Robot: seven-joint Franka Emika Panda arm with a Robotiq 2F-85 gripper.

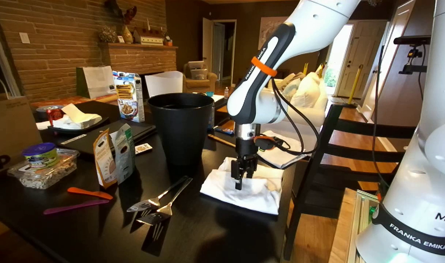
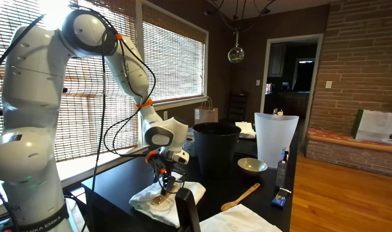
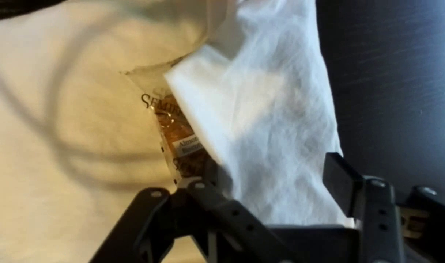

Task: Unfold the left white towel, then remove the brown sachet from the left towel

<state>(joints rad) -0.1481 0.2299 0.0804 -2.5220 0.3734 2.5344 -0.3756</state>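
A folded white towel [image 1: 259, 201] lies on the dark table under my gripper; it also shows in an exterior view [image 2: 170, 214]. In the wrist view a flap of the towel [image 3: 273, 138] partly covers the brown sachet [image 3: 180, 133]. The sachet also shows in an exterior view [image 2: 160, 198], beside the fingers. My gripper [image 3: 277, 180] points down and is open, with the flap between its fingers. One finger is at the flap's inner edge by the sachet, the other at its outer edge by the table. A second white towel [image 2: 241, 222] lies nearby.
A tall black bin [image 1: 182, 135] stands beside the towel. Metal utensils [image 1: 163, 210] and food pouches [image 1: 105, 160] are on the table. A wooden spoon [image 2: 241, 198], a bowl [image 2: 252, 166] and a blue packet [image 2: 280, 198] lie beyond. A black chair back [image 2: 186, 206] rises at the table edge.
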